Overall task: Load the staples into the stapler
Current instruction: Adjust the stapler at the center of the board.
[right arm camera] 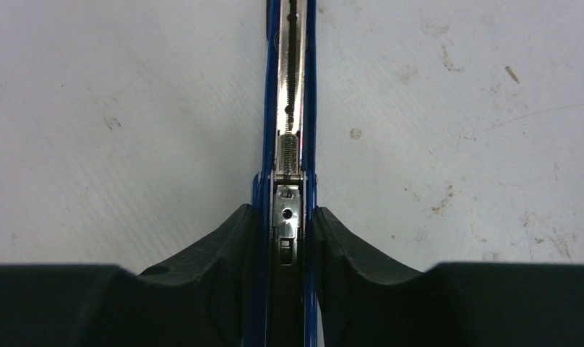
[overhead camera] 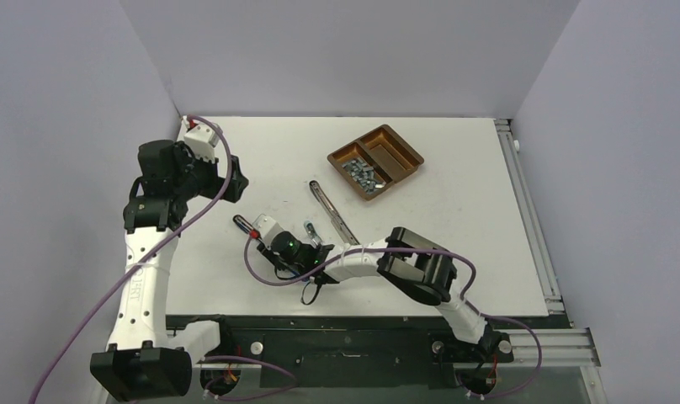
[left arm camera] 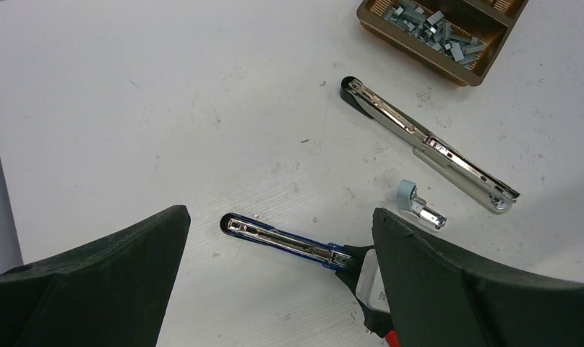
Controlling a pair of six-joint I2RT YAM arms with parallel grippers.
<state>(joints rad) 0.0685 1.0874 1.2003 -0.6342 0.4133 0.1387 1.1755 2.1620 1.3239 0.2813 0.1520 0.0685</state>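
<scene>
The stapler (right arm camera: 289, 144) is blue, lies opened on the white table and shows its chrome channel and spring. My right gripper (right arm camera: 288, 217) is shut on its middle, one black finger (right arm camera: 231, 246) pressed against each blue side. From the top view the same stapler (overhead camera: 246, 225) points away to the left of my right gripper (overhead camera: 265, 231). The staples (overhead camera: 363, 176) are a pile of small grey strips in one compartment of a brown tray (overhead camera: 401, 154) at the back right. My left gripper (left arm camera: 280, 213) hangs open above the stapler (left arm camera: 282, 238), touching nothing.
A second, silver and black stapler (left arm camera: 426, 141) lies opened flat between the blue one and the tray (left arm camera: 419, 61). A small pale blue piece with a metal clip (left arm camera: 418, 202) lies beside it. White walls close in the left and right sides.
</scene>
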